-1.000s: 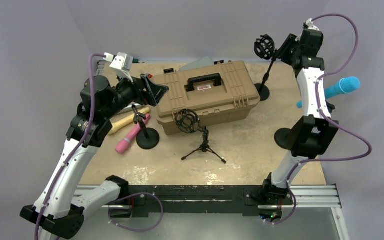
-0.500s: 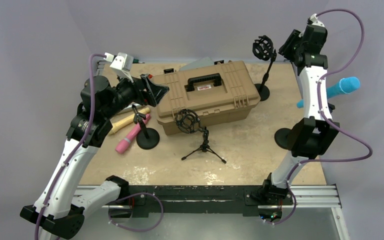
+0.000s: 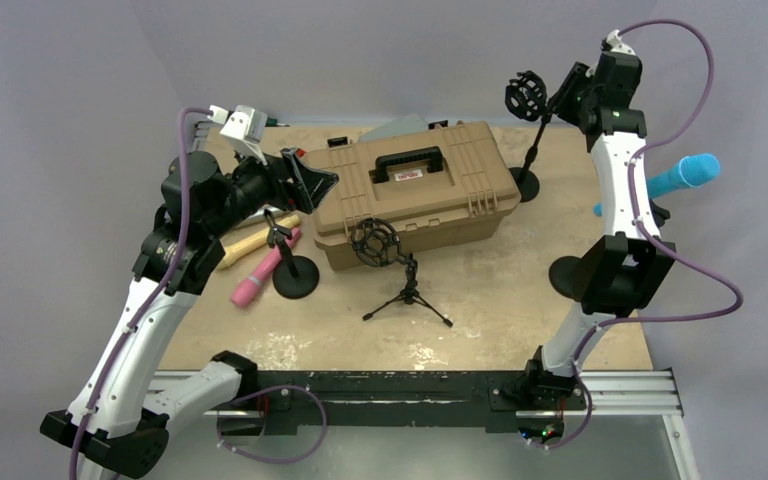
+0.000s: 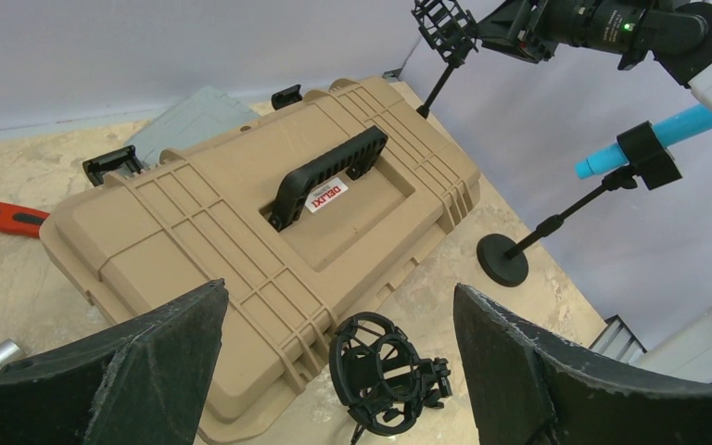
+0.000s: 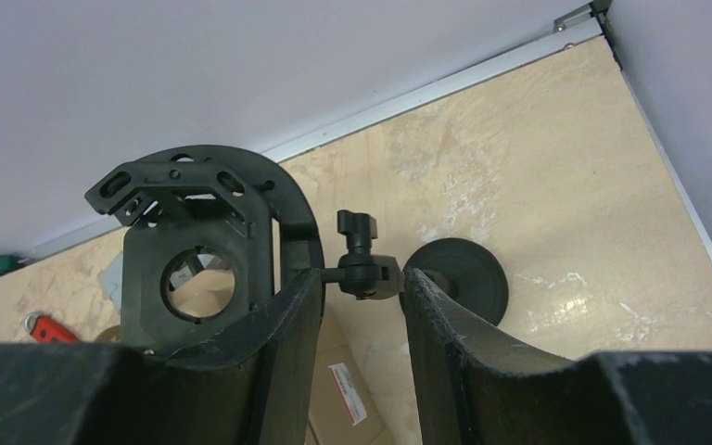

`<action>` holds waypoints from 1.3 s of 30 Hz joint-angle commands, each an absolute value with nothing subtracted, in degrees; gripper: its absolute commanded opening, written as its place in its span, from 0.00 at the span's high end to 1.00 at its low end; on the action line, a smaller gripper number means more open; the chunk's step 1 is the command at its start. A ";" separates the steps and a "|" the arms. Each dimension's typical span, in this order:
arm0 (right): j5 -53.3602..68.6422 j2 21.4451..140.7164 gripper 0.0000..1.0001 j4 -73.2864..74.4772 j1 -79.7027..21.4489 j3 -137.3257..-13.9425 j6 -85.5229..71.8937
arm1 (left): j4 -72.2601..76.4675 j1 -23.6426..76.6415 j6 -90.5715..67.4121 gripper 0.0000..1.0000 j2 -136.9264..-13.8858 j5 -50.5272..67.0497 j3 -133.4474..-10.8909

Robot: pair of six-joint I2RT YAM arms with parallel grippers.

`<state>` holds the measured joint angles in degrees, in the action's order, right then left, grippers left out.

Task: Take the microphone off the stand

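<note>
Pincer on right arm [image 5: 362, 278] backs off a bit, then comes close again, fingers a little nearer each other. Fingers sit on both sides of joint behind ring holder [image 5: 185, 185]; cannot tell if squeezing. Ring holder empty, so no gain yet. Blue microphone [image 3: 685, 175] stays clipped on other stand [image 4: 503, 260], sticking out past right edge of surface [image 3: 500, 290]. Left pincer [image 4: 338, 292] wide apart, holding nothing. Wall close behind right arm; more room toward near side.

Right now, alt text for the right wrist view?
The right gripper straddles the swivel joint beside an empty black shock mount, contact unclear. The round stand base rests on the tan table below.
</note>
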<state>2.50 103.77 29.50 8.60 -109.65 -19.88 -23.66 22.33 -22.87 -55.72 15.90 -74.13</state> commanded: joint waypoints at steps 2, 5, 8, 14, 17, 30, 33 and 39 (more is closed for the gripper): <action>1.79 103.38 0.63 28.32 7.67 -108.80 -19.34 | -22.21 22.76 -21.31 0.11 -55.21 16.55 -74.36; 1.16 103.27 0.63 28.06 7.69 -108.06 -19.04 | -22.24 22.77 -21.27 0.11 -55.13 16.52 -74.36; 0.71 103.35 0.64 27.72 7.71 -107.69 -18.82 | -22.24 22.72 -21.27 0.11 -55.12 16.54 -74.38; 0.53 104.58 0.67 27.90 7.73 -108.45 -18.59 | -22.22 22.75 -21.25 0.11 -55.16 16.44 -74.36; 0.17 105.27 0.67 27.70 7.69 -107.97 -18.59 | -22.23 22.76 -21.18 0.11 -55.11 16.46 -74.36; -5.01 105.78 0.69 29.27 7.72 -105.15 -16.59 | -22.27 22.76 -21.18 0.11 -55.07 16.57 -74.40; -6.01 105.84 0.69 30.03 7.73 -104.75 -15.68 | -22.25 22.77 -21.23 0.11 -55.03 16.59 -74.47; -5.40 104.85 0.70 30.80 7.71 -104.10 -14.96 | -22.23 22.76 -21.31 0.11 -54.85 16.61 -74.36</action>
